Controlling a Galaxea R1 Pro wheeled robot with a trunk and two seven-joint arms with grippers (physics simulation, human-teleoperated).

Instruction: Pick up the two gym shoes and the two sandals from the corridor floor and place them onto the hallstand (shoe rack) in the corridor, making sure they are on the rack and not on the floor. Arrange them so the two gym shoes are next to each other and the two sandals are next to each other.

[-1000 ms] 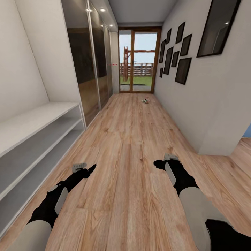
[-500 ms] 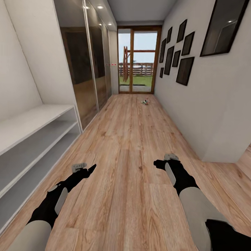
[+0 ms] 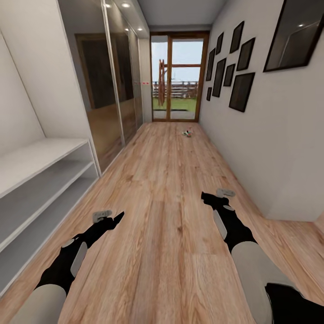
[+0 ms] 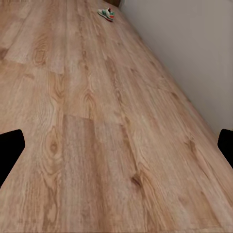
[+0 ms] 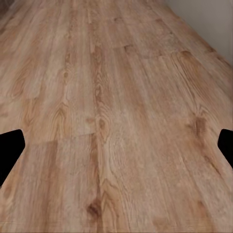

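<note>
Far down the corridor floor [image 3: 171,189], near the right wall, lies a small white, green and red shape, the gym shoes [image 3: 187,132]. One white gym shoe [image 4: 106,13] with green and red shows in the left wrist view, far off by the wall. My left gripper [image 3: 116,219] hangs low over the planks, open and empty, its dark fingertips [image 4: 10,150] wide apart. My right gripper [image 3: 208,198] reaches a little further forward, also open with nothing between its fingertips [image 5: 9,148]. The sandals are out of view.
A long low white two-tier hallstand [image 3: 40,180] runs along the left wall, then mirrored wardrobe doors [image 3: 112,99]. The right wall [image 3: 270,144] carries dark picture frames and ends at a corner beside my right arm. A glass door [image 3: 177,78] closes the far end.
The whole view has shifted as the robot rolled forward along the corridor. My right gripper has reached slightly further forward; the left arm holds its pose.
</note>
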